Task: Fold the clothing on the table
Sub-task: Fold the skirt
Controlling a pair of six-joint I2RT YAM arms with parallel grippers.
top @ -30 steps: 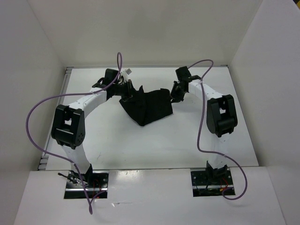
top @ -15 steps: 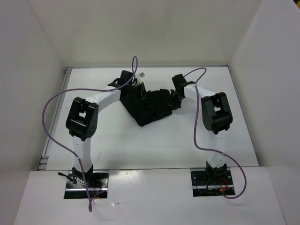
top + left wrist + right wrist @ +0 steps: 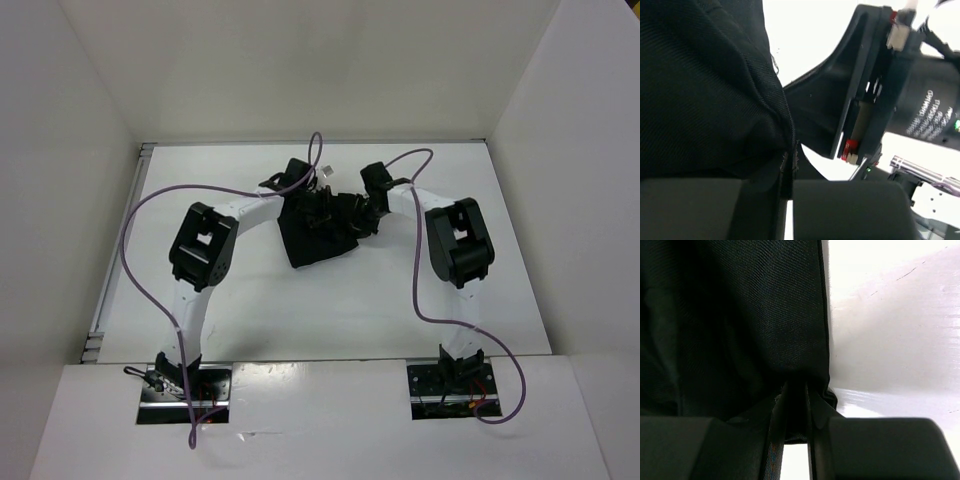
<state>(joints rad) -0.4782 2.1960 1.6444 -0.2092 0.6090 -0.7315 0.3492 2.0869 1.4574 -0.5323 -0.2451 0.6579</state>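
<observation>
The left gripper (image 3: 788, 176) pinched the clothing (image 3: 318, 243) tight. The right gripper (image 3: 796, 402) also clenched its edge over the table (image 3: 300, 310)

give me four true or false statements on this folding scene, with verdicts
1. The left gripper is shut on the clothing. True.
2. The clothing is white. False: it is black.
3. The right gripper pinches an edge of the clothing. True.
4. The clothing hangs over the near edge. False: it is at the far middle of the table.
</observation>
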